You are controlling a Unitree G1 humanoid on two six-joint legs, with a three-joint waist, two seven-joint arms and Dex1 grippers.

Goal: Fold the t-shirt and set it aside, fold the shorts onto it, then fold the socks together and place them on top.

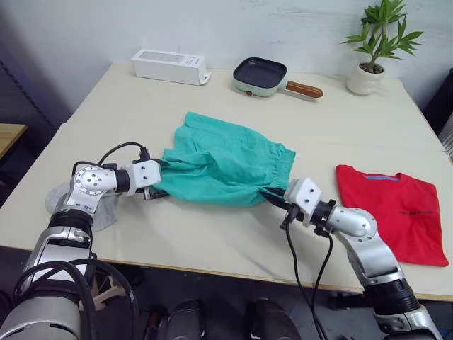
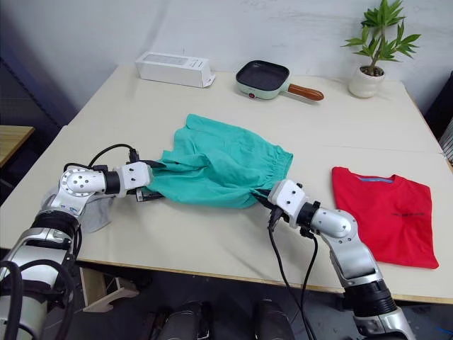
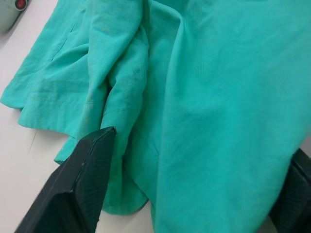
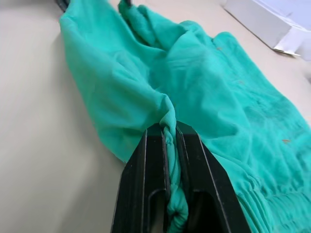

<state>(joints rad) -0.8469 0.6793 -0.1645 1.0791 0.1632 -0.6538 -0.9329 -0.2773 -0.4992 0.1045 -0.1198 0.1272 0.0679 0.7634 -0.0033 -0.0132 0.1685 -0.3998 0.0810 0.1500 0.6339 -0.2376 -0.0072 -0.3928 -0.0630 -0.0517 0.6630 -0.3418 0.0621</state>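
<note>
Teal shorts (image 1: 226,161), socks (image 1: 99,212) (half hidden)

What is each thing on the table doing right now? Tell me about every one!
shorts: rumpled on the table, pinched at one end.
t-shirt: folded, lying flat, set aside by the robot's right.
socks: lying under the left arm, mostly hidden.
left gripper: fingers apart, shorts cloth between them.
right gripper: shut on the shorts' edge.
pan: empty, upright.
plant: upright in its pot.
white box: lying flat.
</note>
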